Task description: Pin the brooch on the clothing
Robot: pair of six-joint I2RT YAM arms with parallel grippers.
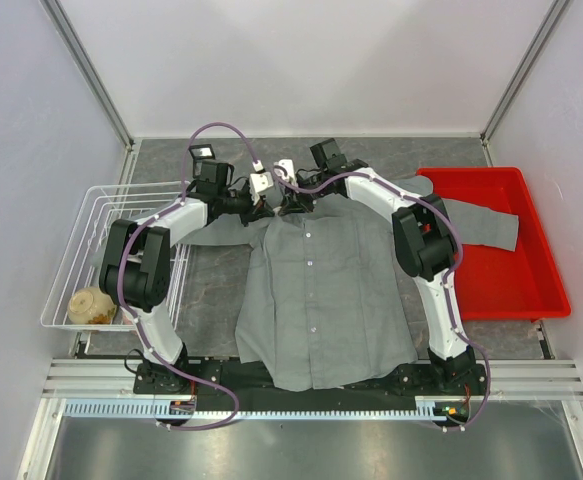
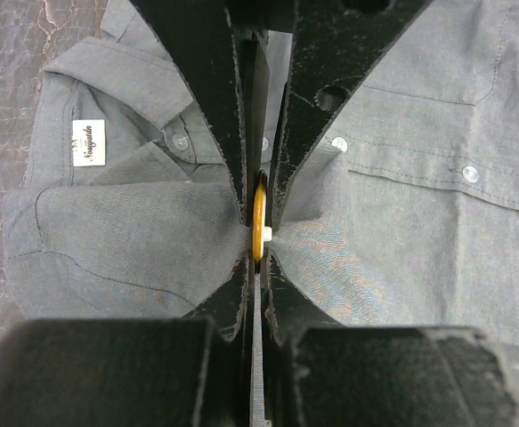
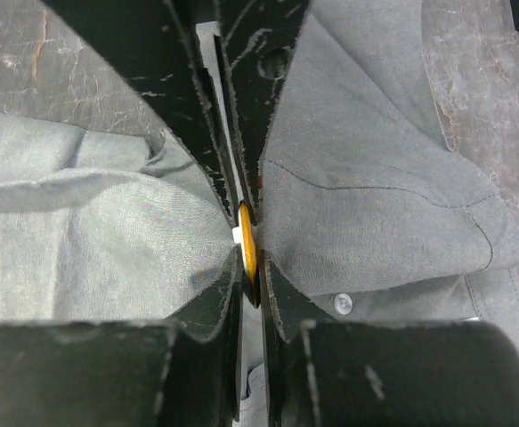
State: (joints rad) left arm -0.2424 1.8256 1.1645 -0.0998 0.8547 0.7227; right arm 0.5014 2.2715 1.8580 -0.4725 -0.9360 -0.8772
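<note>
At shirt (image 1: 321, 300) collar, far centre of worktop (image 1: 211, 290): left tool (image 2: 259, 253) clamped tight on brooch (image 2: 259, 222) plus fabric fold; right tool (image 3: 250, 280) pinching same brooch from opposite side.

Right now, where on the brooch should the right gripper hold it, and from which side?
Pinch the brooch across its two flat faces, coming in along its edge from above the shirt. It is a thin disc standing edge-on in the right gripper, cloth bunched on either side, so only the faces likely offer purchase.
</note>
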